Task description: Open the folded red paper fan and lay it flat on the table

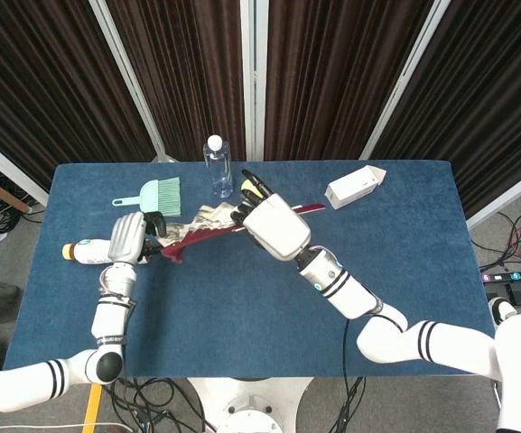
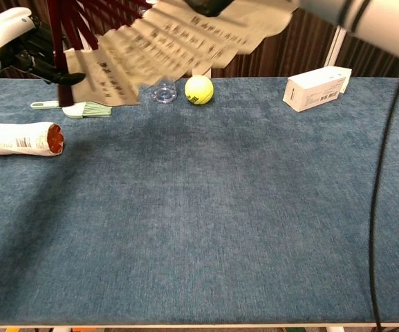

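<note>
Both hands hold the spread fan (image 2: 178, 41) aloft — left hand (image 1: 130, 236) on one guard, right hand (image 1: 276, 225) on the other. Behind it: brush (image 1: 154, 195), bottle (image 1: 217, 164), carton (image 2: 317, 88). Both views show the tennis ball (image 2: 199, 89).

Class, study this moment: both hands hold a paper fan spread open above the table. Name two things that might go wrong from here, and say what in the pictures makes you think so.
1. The red-ribbed paper fan is stretched between the left hand and right hand; further pulling may tear it.
2. Beneath it stand a clear plastic bottle, a yellow tennis ball and a green dustpan brush; lowering here could knock them or keep the fan from lying flat.
</note>
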Controlling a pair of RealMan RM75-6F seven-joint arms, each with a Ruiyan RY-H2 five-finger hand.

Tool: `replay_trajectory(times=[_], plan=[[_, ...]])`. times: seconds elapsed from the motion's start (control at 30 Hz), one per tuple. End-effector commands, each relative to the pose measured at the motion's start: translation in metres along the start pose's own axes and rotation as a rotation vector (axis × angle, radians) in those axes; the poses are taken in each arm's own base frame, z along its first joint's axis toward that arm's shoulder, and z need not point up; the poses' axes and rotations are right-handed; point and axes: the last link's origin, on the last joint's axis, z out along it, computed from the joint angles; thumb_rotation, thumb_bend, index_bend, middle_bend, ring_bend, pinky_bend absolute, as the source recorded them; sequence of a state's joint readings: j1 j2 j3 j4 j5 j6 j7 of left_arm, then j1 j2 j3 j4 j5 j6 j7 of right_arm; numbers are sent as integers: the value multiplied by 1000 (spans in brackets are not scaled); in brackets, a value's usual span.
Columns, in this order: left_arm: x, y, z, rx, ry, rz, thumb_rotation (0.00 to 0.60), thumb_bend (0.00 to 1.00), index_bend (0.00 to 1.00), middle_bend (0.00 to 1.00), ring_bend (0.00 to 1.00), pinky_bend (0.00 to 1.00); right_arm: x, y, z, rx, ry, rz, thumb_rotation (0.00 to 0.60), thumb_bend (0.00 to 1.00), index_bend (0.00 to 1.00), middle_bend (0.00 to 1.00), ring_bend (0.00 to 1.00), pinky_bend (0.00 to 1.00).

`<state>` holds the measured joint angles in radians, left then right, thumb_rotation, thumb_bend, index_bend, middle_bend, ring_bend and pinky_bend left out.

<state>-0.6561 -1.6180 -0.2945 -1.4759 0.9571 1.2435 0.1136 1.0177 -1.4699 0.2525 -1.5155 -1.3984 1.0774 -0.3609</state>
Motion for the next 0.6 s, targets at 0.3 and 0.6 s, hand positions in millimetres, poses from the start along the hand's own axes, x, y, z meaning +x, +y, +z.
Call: replay_trajectory(times=[0.3,0.6], plan=[[4,6,-12,-31,85,312,600,325,689,704,605,546,13,6,-51,-24,-80,-191,600,609,681,557,268,0],[-2,17,-18,-82,156,518,600,324,687,697,605,542,10,11,-99,-103,-117,-323,600,609,676,557,268,0]])
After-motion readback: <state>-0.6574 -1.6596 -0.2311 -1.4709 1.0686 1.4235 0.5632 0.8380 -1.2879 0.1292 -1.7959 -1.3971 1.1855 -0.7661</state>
